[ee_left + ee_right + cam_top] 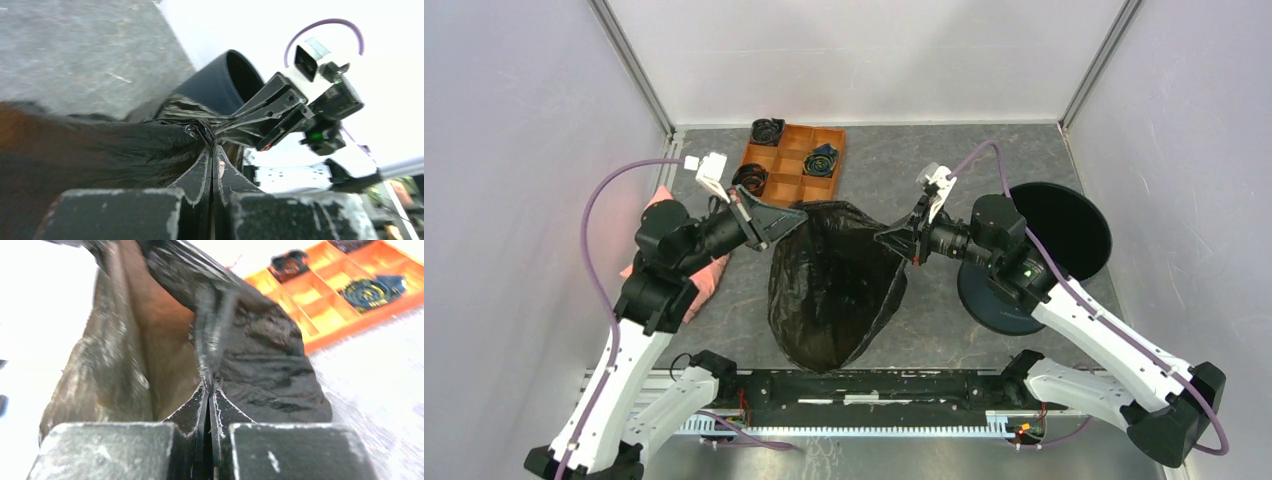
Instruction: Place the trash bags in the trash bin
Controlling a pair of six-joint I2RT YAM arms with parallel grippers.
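No text, label, brand or number can be read in any view.

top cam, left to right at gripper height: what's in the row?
pink cloth → left gripper → trash bag → right gripper → trash bin, standing upright. Both grippers are pinching the bag's rim.

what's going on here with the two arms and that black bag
Both arms are holding the trash bag up between them. The left gripper is shut on one side of its rim and the right gripper is shut on the opposite side, so the mouth is pulled open and the rest of the bag sags below. The trash bin sits by the right arm and stands upright. The bag is not in it yet.
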